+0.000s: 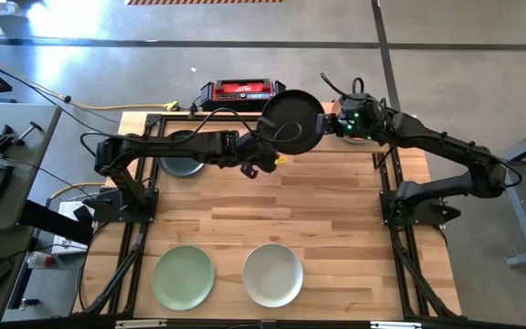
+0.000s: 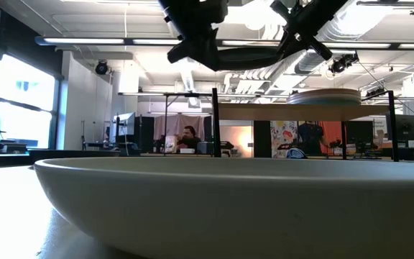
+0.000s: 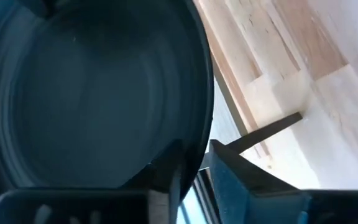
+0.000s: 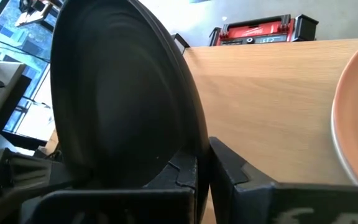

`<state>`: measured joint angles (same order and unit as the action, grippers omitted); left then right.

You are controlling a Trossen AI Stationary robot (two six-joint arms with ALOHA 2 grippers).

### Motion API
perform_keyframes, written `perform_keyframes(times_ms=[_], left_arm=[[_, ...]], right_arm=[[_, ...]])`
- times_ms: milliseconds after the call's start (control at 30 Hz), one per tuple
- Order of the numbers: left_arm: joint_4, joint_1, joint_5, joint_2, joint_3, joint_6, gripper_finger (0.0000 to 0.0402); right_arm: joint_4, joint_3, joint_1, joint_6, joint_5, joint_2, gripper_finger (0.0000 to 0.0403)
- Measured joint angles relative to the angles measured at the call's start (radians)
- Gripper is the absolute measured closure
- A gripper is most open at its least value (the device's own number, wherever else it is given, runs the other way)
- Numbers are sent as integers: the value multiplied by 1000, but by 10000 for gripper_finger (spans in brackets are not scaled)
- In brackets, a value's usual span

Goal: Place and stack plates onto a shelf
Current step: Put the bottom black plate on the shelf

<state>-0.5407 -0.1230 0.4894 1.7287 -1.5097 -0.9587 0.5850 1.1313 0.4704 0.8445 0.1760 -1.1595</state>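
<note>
Black plate (image 1: 292, 121) hangs in the air over the shelf (image 1: 336, 157) at the table's (image 1: 272, 206) far edge, between both arms. Right hand (image 1: 329, 123) pinches its rim tight; left hand (image 1: 261, 146) sits at the opposite rim, jaws partly apart, grip uncertain. Looks rigid, smooth, breakable; rim is the only hold. Green plate (image 1: 184, 277) and white plate (image 1: 273, 274) wait at the near edge.

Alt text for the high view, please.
Seen from above, a black plate hangs between the left gripper and right gripper over the table's far edge; a light green plate and an off-white plate lie near.
</note>
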Motion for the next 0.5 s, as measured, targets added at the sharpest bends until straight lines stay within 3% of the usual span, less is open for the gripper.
perform_keyframes(times_ms=[233, 500], left_arm=[[-24, 14, 54, -6, 0, 113, 283], [-59, 40, 281, -35, 2, 162, 272]], right_arm=[[2, 0, 16, 0, 12, 0, 402], [4, 0, 125, -40, 29, 3, 403]])
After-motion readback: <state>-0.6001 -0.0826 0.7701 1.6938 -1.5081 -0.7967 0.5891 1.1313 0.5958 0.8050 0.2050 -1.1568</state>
